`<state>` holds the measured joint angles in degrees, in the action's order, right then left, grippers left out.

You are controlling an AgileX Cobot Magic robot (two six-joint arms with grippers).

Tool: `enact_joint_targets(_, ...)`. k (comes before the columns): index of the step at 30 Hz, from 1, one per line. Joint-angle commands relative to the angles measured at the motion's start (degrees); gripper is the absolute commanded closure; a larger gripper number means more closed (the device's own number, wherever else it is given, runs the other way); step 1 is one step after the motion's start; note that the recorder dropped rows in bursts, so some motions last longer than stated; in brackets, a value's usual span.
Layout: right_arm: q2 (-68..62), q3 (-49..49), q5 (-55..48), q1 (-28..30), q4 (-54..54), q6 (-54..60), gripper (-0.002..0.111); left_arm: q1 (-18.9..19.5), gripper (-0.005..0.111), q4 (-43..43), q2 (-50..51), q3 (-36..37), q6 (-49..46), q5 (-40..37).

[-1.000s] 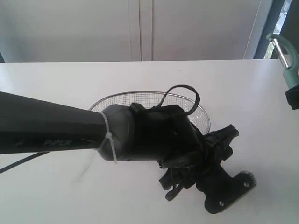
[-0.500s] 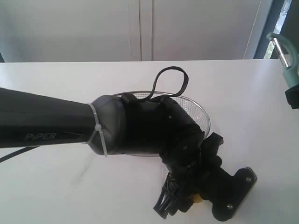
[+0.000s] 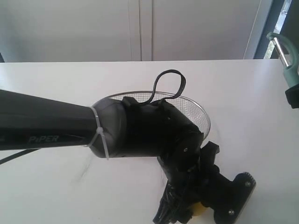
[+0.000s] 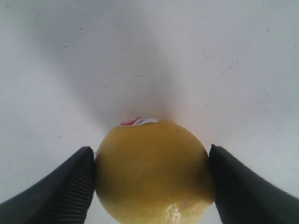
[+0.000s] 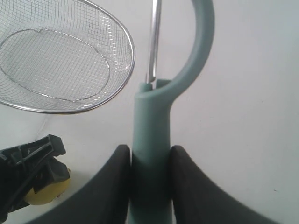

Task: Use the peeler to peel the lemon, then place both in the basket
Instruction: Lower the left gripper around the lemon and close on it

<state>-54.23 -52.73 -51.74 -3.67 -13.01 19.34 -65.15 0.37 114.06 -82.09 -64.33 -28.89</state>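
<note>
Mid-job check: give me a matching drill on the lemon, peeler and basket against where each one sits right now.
Things:
1. lemon
2. peeler
3. basket

Places:
A. standing on the table, held by nothing
B. between the jaws of the right gripper
C. between the jaws of the left gripper

Pairs: 1-C, 2-B, 3-A
</note>
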Motion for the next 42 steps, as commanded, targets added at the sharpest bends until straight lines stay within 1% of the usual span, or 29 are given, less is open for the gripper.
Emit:
enact_joint_targets(1, 0.42, 0.0, 1.17, 0.35, 0.01, -0.14, 0.108, -0.25, 0.075, -1.67, -0.03, 0.38, 0.22, -1.48)
enact_joint_targets(7, 0.42, 0.0, 1.17, 0.35, 0.01, -0.14, 0.108, -0.25, 0.053, -2.29, -0.03, 0.38, 0.65, -1.09)
enact_joint_targets(11, 0.42, 0.0, 1.17, 0.35, 0.01, -0.14, 0.108, -0.25, 0.036, -2.7, -0.03, 0.38, 4.42, -1.21)
enact_joint_targets(14, 0.42, 0.0, 1.17, 0.35, 0.01, -0.14, 0.108, -0.25, 0.028, -2.81, -0.03, 0.38, 5.69, -1.31)
enact_joint_targets(26, 0.42, 0.0, 1.17, 0.35, 0.01, -0.14, 0.108, -0.25, 0.027, -2.94, 0.72, 0.38, 5.9, -1.54)
enact_joint_targets(32, 0.42, 0.0, 1.17, 0.35, 0.01, -0.14, 0.108, -0.13, 0.027, -2.94, 0.7, 0.38, 9.39, -0.69)
enact_joint_targets(37, 0.42, -0.02, 1.3, 0.35, 0.01, -0.14, 0.108, -0.13, 0.027, -2.94, 1.36, 0.38, 10.17, -0.6)
enact_joint_targets(39, 0.42, -0.02, 1.28, 0.35, 0.01, -0.77, 0.108, -0.13, 0.024, -2.94, 1.95, 0.38, 10.48, -1.01)
enact_joint_targets(41, 0.42, -0.02, 1.28, 0.35, 0.08, -1.27, 0.108, -0.13, 0.018, -2.94, 2.21, 0.38, 10.48, -1.01)
enact_joint_targets(42, 0.42, -0.02, 1.28, 0.35, 0.08, -1.27, 0.108, -0.13, 0.018, -2.94, 2.31, 0.38, 10.48, -0.91)
